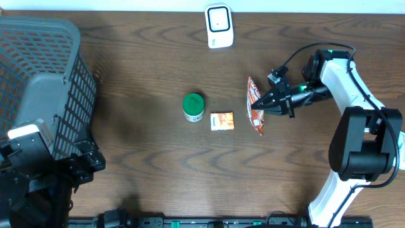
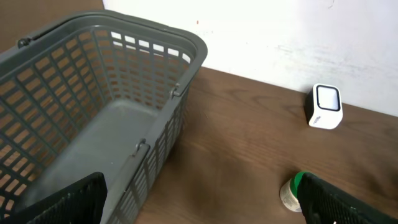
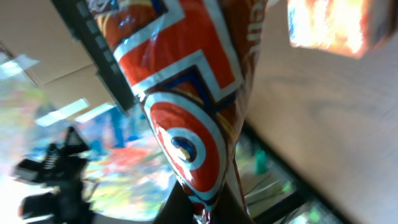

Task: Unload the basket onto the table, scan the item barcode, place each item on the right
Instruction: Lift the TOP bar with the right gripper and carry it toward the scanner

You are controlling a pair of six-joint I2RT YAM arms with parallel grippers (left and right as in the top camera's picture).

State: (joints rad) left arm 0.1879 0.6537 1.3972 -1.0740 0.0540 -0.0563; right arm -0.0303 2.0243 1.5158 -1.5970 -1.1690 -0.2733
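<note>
The item is a red and orange snack packet with white and blue markings, held on edge well above the table right of centre. My right gripper is shut on its side edge. In the right wrist view the packet fills the frame, its end pinched where my right gripper closes. The white scanner stands at the table's far edge, well apart from the packet, and shows as the scanner in the left wrist view. My left gripper is open and empty beside the basket.
A grey plastic basket fills the left end of the table. A green-lidded jar and a small orange box lie at the centre, just left of the packet. The jar shows beside my left gripper's right finger in the left wrist view.
</note>
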